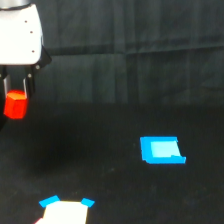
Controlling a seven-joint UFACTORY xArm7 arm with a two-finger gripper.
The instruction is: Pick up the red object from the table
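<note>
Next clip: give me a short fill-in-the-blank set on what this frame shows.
1. The pincer is shut on the ____ object.
2. That object hangs ____ the table, not resting on it.
3. The flat blue piece lies toward the exterior view's ____.

Missing words: red; above; right

Dim, soft-focus view, perhaps overexposed colours.

Matte dark surfaces, bright plastic-looking pieces
The desk (100, 165) is matte black; the red object (15, 106) looks smooth, saturated, plastic-like.
</note>
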